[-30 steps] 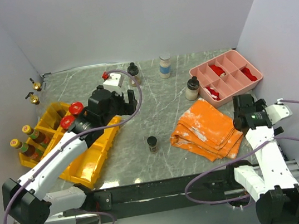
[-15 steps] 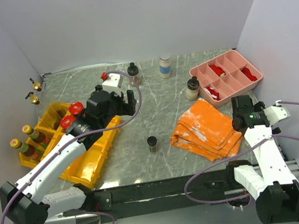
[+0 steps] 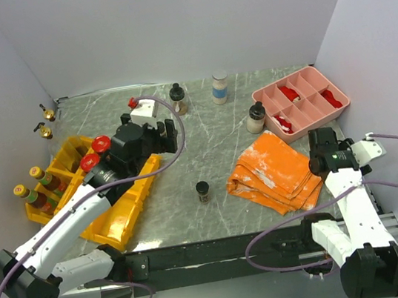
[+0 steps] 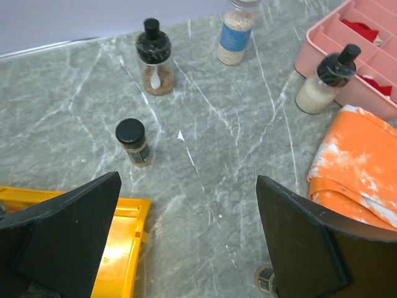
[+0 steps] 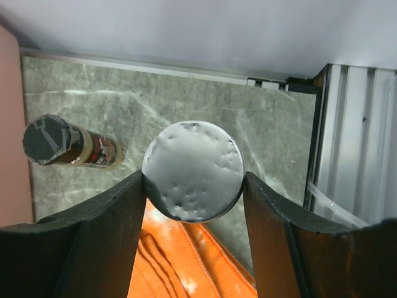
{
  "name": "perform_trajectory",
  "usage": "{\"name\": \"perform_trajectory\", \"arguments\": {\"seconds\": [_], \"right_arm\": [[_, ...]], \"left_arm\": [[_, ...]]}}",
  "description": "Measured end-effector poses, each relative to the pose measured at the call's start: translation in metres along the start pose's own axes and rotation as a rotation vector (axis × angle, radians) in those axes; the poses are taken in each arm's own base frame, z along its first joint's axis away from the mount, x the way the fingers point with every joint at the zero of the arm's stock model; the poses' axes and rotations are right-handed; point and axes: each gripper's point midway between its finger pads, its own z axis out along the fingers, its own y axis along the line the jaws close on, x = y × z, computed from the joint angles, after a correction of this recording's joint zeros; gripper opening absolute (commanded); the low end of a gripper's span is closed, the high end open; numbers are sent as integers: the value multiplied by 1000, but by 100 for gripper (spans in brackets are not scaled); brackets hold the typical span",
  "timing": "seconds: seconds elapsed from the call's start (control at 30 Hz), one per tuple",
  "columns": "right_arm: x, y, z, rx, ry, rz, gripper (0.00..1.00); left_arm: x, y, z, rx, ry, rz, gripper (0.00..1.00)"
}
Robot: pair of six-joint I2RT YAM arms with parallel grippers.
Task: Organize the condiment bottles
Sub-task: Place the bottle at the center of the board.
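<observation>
- Right wrist: right claw [image 5: 193, 186] clenches a silver-topped bottle [image 5: 193, 162].
- Left wrist: left claw [image 4: 186, 211] spread wide above the table [image 4: 211, 155], beside a yellow bin [image 4: 121, 248].

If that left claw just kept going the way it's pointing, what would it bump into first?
Probably the bare marble tabletop: the open left gripper aims down at it. The small black-capped jar stands just beside that line, though depth is unclear.

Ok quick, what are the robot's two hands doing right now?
Left gripper: open, holding nothing.
Right gripper: closed on a round silver thing, maybe a bottle.
</observation>
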Motion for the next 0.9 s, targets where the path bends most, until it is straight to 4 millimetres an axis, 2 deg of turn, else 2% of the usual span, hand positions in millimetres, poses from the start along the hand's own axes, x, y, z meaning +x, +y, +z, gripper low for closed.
{"name": "perform_trajectory", "arguments": {"seconds": [0.13,0.3,0.47,0.57,0.73,0.9], "right_arm": [[-4,-2,-2,-8,-8,-35,46],[-32,4,-17,-85,-51,-32,41],[-60,27,-40,-208,-78,-41,38],[-62,50,-56,-314,-72,-97,38],[-47,111,-117,-585,-46,-253,41],[-12,166,-187,-910,17,-376,43]], "left_arm": [[-9,5,-8,-31,-43,-8,97],[-22,18,-19,-84,-104,-22,96],[-30,26,-28,-116,-153,-33,97],[-35,29,-32,-128,-175,-41,96],[-39,36,-38,-159,-198,-49,97],[-44,43,-46,-183,-234,-63,96]]}}
